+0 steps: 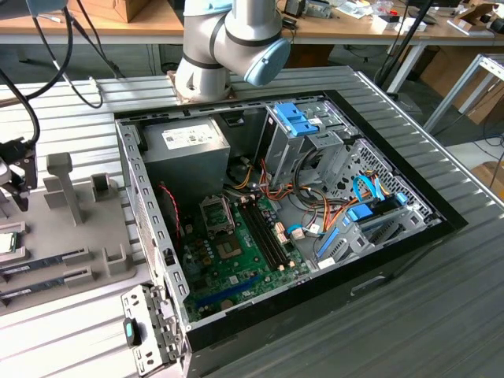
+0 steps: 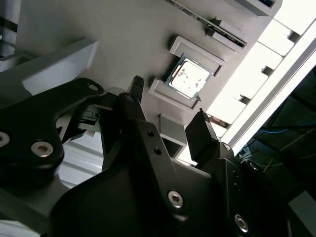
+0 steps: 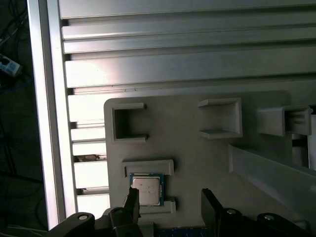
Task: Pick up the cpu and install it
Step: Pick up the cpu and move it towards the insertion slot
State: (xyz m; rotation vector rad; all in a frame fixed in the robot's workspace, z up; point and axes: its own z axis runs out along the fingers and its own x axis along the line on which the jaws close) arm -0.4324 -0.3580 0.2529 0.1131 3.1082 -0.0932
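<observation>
In the exterior view, the arm (image 1: pixel 228 39) is reaching from its base at eleven o'clock of the open computer case (image 1: pixel 146 213) out over the ribbed table (image 1: pixel 71 110) toward the exterior view's left. The gripper (image 1: pixel 20 197) is hanging at that edge, pointing down. The cpu (image 1: pixel 6 242) is lying just under it on the grey tray (image 1: pixel 87 264), at nine o'clock of the case, with the memory sticks (image 1: pixel 47 258) lying beside it toward the exterior camera. The case wall is standing well apart from the gripper, leaving open room around it.

In the second wrist view, the gripper (image 2: pixel 170 98) is hovering with its jaws released and spread, gripping nothing. The cpu (image 2: pixel 188 76) is sitting flat between two raised lips (image 2: pixel 195 49), just beyond the fingertips (image 2: pixel 202 121).

In the first wrist view, the gripper (image 3: pixel 169 195) is showing the same open gap, one of the fingertips lining up at the edge of the cpu (image 3: pixel 146 190). Here the table's outer rail (image 3: pixel 47 123) is running near the tray, with dark floor (image 3: pixel 15 148) beyond it.
</observation>
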